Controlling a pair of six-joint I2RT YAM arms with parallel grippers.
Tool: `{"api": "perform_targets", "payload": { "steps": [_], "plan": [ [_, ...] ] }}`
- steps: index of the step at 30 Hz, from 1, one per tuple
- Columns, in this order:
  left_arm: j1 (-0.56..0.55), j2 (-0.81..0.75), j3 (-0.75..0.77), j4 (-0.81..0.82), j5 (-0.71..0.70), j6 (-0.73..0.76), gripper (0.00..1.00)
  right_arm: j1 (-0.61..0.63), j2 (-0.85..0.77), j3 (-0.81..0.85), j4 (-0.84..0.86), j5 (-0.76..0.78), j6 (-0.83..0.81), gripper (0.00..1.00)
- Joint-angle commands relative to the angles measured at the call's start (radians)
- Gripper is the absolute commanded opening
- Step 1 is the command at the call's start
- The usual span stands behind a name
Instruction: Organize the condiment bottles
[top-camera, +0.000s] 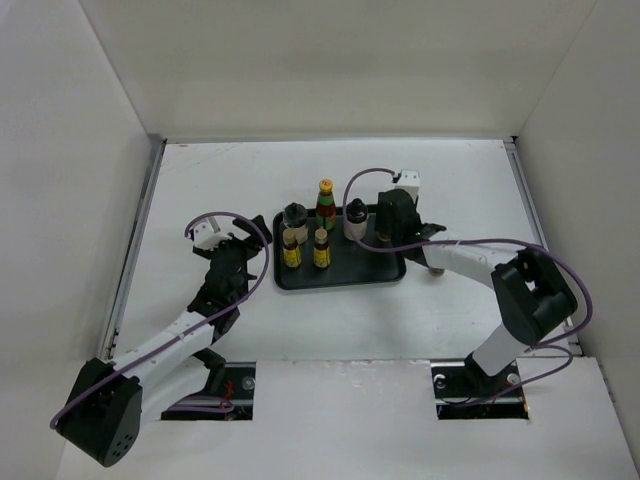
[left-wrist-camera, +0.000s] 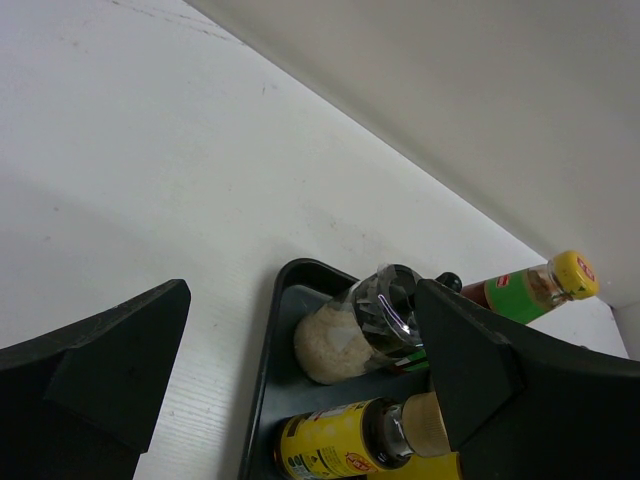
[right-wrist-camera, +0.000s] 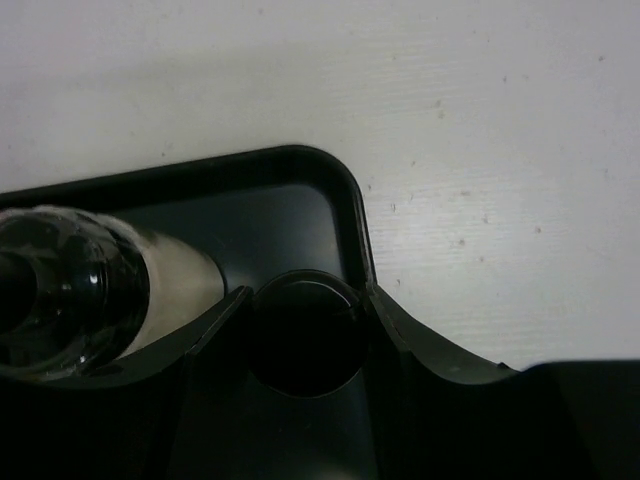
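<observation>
A black tray (top-camera: 345, 277) holds the condiment bottles. A tall red-green bottle with a yellow cap (top-camera: 325, 204) stands at the back, beside a pale jar with a dark cap (top-camera: 293, 218) and a white bottle with a black cap (top-camera: 355, 220). Two yellow-labelled bottles (top-camera: 291, 251) (top-camera: 321, 250) stand in front. My right gripper (top-camera: 383, 238) is over the tray's far right corner. In the right wrist view it (right-wrist-camera: 307, 292) is half open around a dark round bottle cap (right-wrist-camera: 305, 335). My left gripper (top-camera: 257, 245) is open and empty just left of the tray.
White walls close in the table on the left, back and right. In the left wrist view my open gripper (left-wrist-camera: 302, 290) faces the tray's left rim (left-wrist-camera: 262, 340), the pale jar (left-wrist-camera: 335, 340), a yellow-labelled bottle (left-wrist-camera: 335, 445) and the tall bottle (left-wrist-camera: 530, 290).
</observation>
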Motion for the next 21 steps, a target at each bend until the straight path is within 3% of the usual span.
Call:
{"api": "perform_targets", "payload": {
  "steps": [1, 4, 6, 17, 21],
  "plan": [
    [-0.001, 0.005, 0.004, 0.033, 0.007, -0.013, 0.99, 0.02, 0.004, 0.039, 0.082, 0.016, 0.0, 0.54],
    [-0.004, 0.007, 0.006, 0.035, 0.007, -0.013, 0.99, 0.033, -0.011, 0.025, 0.073, 0.026, 0.002, 0.78],
    [-0.004, 0.003, 0.006, 0.035, 0.007, -0.013, 0.99, 0.04, -0.058, 0.009, 0.062, 0.035, 0.006, 0.85],
    [-0.018, -0.006, 0.01, 0.026, 0.007, -0.008, 0.99, 0.012, -0.549, -0.202, -0.267, 0.312, 0.163, 0.98],
    [-0.022, -0.001, 0.012, 0.025, 0.009, -0.01, 0.99, -0.048, -0.611, -0.257, -0.407, 0.317, 0.229, 1.0]
  ]
}}
